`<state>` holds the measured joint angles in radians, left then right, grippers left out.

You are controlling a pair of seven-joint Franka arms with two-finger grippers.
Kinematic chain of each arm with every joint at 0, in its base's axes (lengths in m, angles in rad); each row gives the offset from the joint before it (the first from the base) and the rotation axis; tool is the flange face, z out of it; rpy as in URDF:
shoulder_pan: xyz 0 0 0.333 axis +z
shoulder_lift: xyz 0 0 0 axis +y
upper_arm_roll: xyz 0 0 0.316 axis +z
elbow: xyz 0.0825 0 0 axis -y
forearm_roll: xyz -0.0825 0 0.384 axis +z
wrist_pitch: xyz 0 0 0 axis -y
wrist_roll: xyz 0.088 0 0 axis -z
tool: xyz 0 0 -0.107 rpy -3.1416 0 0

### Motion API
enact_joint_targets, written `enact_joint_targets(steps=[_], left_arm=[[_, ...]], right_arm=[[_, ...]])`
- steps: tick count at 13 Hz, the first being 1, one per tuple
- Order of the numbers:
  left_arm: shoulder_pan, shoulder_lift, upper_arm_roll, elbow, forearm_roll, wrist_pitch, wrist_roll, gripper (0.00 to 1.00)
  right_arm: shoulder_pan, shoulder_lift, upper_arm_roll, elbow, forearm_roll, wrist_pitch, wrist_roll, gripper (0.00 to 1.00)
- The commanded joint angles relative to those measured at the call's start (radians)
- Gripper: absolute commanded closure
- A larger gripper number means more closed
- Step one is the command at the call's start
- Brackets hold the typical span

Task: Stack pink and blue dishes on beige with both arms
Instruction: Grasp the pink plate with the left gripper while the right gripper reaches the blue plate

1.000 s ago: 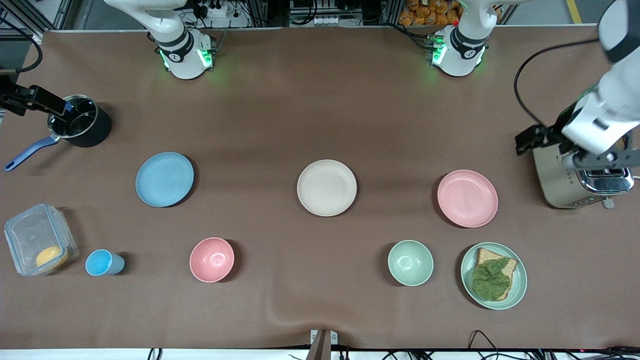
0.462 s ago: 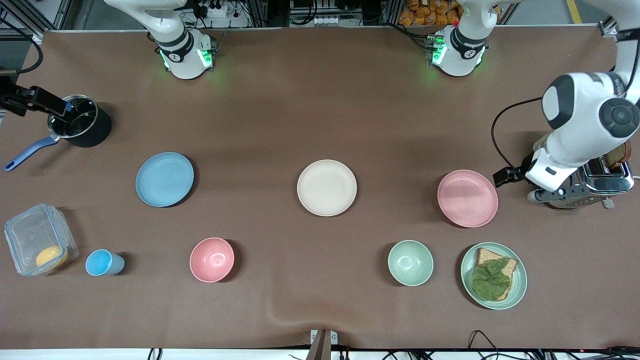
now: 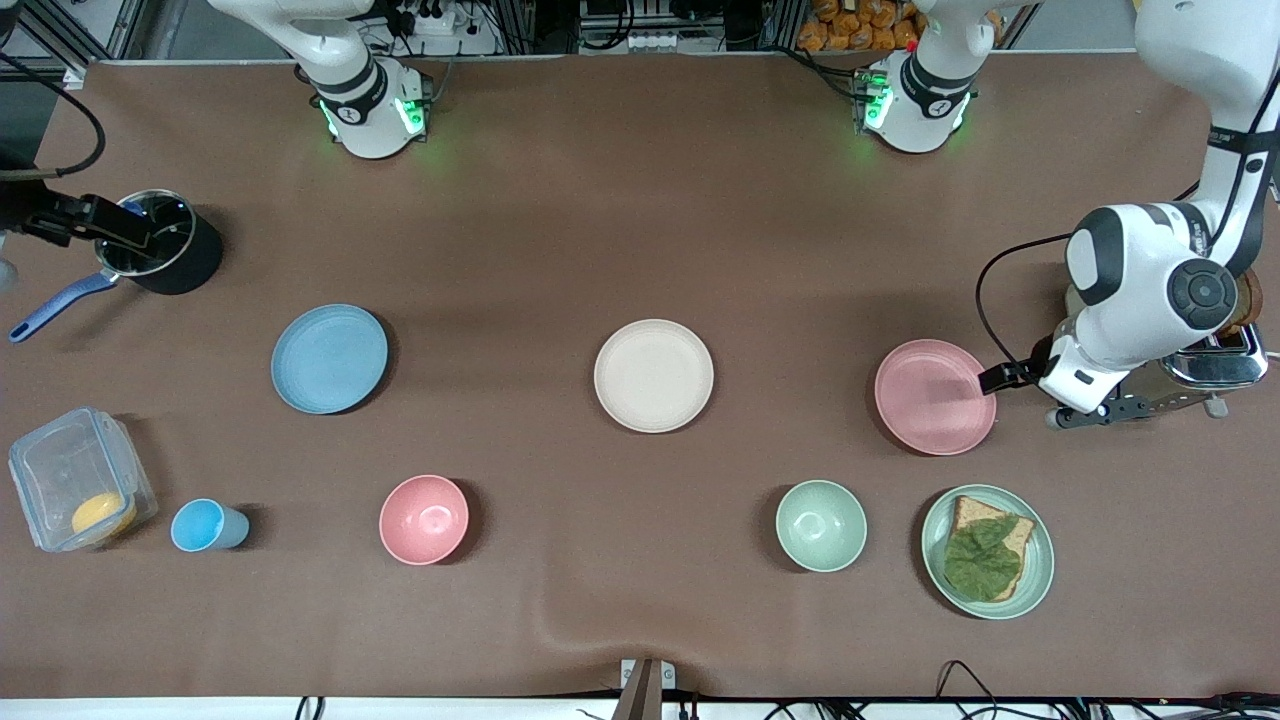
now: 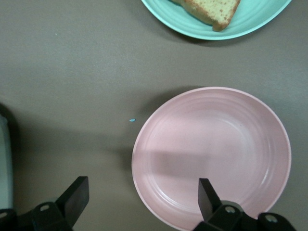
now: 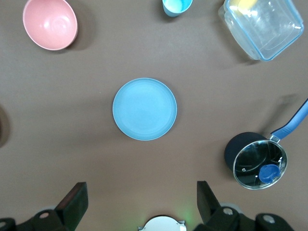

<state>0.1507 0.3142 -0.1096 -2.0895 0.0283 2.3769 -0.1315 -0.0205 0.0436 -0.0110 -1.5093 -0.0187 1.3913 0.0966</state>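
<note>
The pale pink plate [image 3: 935,397] lies toward the left arm's end of the table. The beige plate [image 3: 653,375] is in the middle and the light blue plate [image 3: 329,358] toward the right arm's end. All three lie flat and apart. My left gripper [image 3: 1020,385] hangs low and open at the pink plate's edge beside the toaster. In the left wrist view one finger [image 4: 208,192] is over the pink plate [image 4: 216,154] and the other over bare table. My right gripper [image 5: 139,197] is open and high up, with the blue plate [image 5: 144,109] far below it.
A toaster [image 3: 1215,360] stands by the left hand. A green plate [image 3: 1035,575] with bread, a green bowl [image 3: 821,525], a pink bowl [image 3: 424,519] and a blue cup [image 3: 205,526] lie nearer the camera. A pot [image 3: 160,255] and a clear container [image 3: 75,480] sit at the right arm's end.
The left arm has swung from over the toaster down to the pink plate's edge. The right hand by the pot has shifted slightly. No plate has moved.
</note>
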Motion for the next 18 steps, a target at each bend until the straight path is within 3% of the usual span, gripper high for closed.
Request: enact_joint_targets(steps=[1, 5, 10, 14, 16, 18], left_arm=[[0.012, 0.067, -0.010, 0.013, 0.010, 0.051, 0.015, 0.00], [0.015, 0.132, -0.010, 0.014, 0.010, 0.074, 0.015, 0.00], [0.018, 0.177, -0.010, 0.014, 0.004, 0.117, 0.015, 0.02], [0.036, 0.183, -0.012, 0.017, 0.001, 0.119, 0.013, 0.33], [0.036, 0.181, -0.012, 0.017, -0.001, 0.119, 0.012, 0.50], [0.035, 0.178, -0.013, 0.020, -0.004, 0.119, 0.007, 0.75]], right_arm=[[-0.027, 0.093, 0.002, 0.008, 0.003, 0.000, -0.082, 0.00], [-0.097, 0.251, 0.003, -0.044, 0.008, 0.130, -0.127, 0.00], [-0.151, 0.259, 0.003, -0.291, 0.011, 0.446, -0.293, 0.00], [-0.170, 0.275, 0.003, -0.469, 0.011, 0.697, -0.421, 0.00], [-0.197, 0.333, 0.005, -0.483, 0.042, 0.759, -0.483, 0.00], [-0.213, 0.387, 0.003, -0.483, 0.083, 0.807, -0.573, 0.00]])
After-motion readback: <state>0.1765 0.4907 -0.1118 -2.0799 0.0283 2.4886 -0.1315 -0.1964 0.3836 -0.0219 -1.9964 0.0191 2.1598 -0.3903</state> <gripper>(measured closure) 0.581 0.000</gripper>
